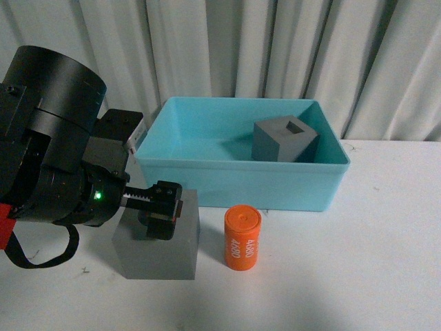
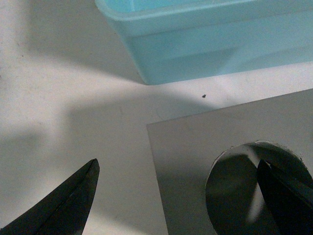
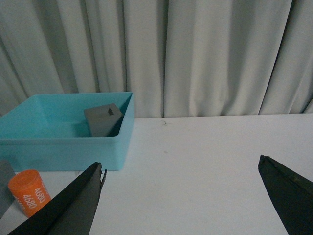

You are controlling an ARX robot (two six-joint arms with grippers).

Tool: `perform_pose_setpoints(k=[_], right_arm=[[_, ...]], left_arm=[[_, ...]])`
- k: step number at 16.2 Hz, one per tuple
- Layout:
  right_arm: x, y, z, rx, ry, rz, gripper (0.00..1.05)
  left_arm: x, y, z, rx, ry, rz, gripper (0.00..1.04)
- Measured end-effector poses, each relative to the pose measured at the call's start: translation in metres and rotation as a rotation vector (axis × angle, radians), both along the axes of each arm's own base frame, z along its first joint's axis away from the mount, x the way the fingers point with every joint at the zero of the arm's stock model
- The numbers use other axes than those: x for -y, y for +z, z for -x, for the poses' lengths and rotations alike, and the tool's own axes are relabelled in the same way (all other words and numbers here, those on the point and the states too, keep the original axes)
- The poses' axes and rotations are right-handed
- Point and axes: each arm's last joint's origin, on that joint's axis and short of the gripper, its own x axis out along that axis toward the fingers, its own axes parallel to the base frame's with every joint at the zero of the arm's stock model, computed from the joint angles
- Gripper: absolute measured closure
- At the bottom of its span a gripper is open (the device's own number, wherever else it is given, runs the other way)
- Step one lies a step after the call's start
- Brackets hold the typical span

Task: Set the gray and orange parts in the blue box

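Left gripper [image 2: 178, 196]: jaws wide apart, holding nothing. One finger [image 2: 286, 196] sits at the round hole of the near gray cube [image 1: 158, 243], and the other finger [image 2: 68, 208] is outside the cube's side wall, over the table [image 1: 386, 262]. Cannot tell whether either finger touches the cube.

Right gripper [image 3: 176, 200]: jaws wide apart, nothing between them, bare table below.

Near cube is on the table, just in front of the blue box [image 1: 241, 186]. Orange cylinder [image 1: 242, 237] stands just beside that cube, also in front of the box. Second gray cube [image 1: 284, 140], which has a square hole, lies inside the box toward its right front. Curtain [image 1: 275, 48] behind.
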Motion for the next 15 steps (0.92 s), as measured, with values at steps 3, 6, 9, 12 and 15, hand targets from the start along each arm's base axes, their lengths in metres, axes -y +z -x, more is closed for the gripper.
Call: perform_pose_setpoints(k=[3,6,9,12,15], right_arm=[[0.0,0.0,0.0,0.0,0.0,0.0,0.06],[0.0,0.0,0.0,0.0,0.0,0.0,0.06],[0.0,0.0,0.0,0.0,0.0,0.0,0.06],[0.0,0.0,0.0,0.0,0.0,0.0,0.06],[0.0,0.0,0.0,0.001,0.0,0.0,0.06]], left_arm=[[0.001,-0.001,-0.001,-0.005,-0.008,0.008,0.23],[0.0,-0.001,0.0,-0.01,-0.011,0.008,0.57],[-0.007,0.007,0.009,-0.026,0.0,0.018,0.81],[-0.031,0.093,0.031,0.033,0.002,0.142,0.83],[-0.025,0.18,0.014,0.31,-0.033,0.231,0.83]])
